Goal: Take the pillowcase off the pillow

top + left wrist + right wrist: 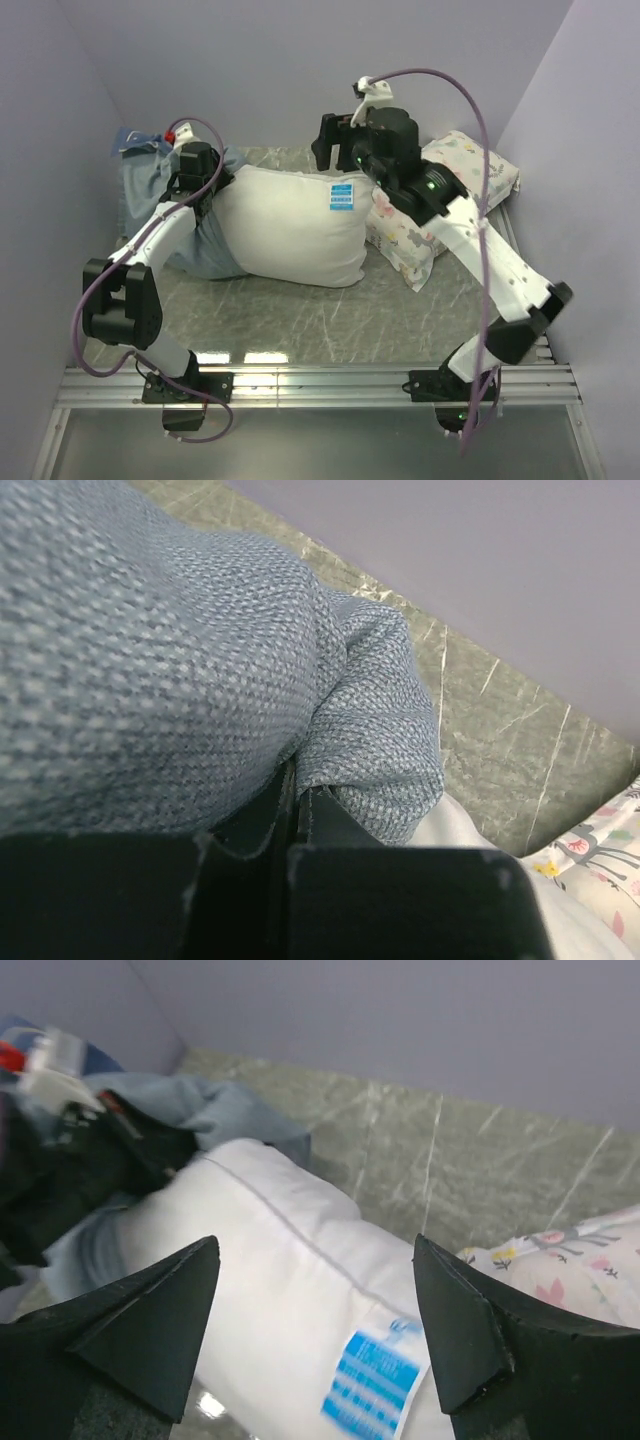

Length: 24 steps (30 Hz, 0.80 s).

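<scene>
The white pillow [290, 225] lies mid-table, its blue tag [343, 195] at the right edge. The pillowcase [145, 170], pale grey-blue side out, is bunched over the pillow's left end and trails towards the back left corner. My left gripper [195, 180] is shut on a fold of the pillowcase [180, 660], with the jaws pinched together on the cloth [295, 790]. My right gripper [335, 140] hangs open and empty above the pillow's far right corner. In the right wrist view the pillow [270, 1250] and its tag [380, 1380] show between the spread fingers [160, 1310].
A cream floral pillow [440, 200] lies at the right, touching the white pillow's right end and partly under the right arm. Lilac walls close in the back and both sides. A metal rail [320, 380] runs along the near edge.
</scene>
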Each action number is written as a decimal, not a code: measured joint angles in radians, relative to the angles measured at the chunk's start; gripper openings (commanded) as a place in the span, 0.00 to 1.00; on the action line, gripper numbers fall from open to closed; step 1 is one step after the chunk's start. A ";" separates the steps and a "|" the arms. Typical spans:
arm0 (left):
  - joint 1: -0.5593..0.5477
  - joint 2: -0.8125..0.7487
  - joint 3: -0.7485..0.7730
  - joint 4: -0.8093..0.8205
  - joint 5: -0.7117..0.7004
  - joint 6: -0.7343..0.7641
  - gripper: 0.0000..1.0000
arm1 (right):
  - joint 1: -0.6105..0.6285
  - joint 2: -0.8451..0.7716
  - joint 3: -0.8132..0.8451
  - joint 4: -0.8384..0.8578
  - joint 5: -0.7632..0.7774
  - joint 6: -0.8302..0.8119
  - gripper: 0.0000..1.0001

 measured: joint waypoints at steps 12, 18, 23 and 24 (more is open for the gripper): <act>0.005 0.023 0.010 0.019 0.051 0.001 0.06 | 0.367 0.058 -0.312 0.132 0.186 -0.063 0.95; 0.005 0.016 0.011 0.003 0.071 0.005 0.07 | 0.410 0.270 -0.328 0.172 0.274 -0.101 0.99; 0.006 -0.001 0.029 -0.037 0.084 0.019 0.20 | 0.381 0.346 -0.258 0.180 0.323 -0.106 0.46; 0.006 -0.007 0.035 -0.048 0.086 0.024 0.24 | 0.369 0.358 -0.253 0.184 0.320 -0.100 0.26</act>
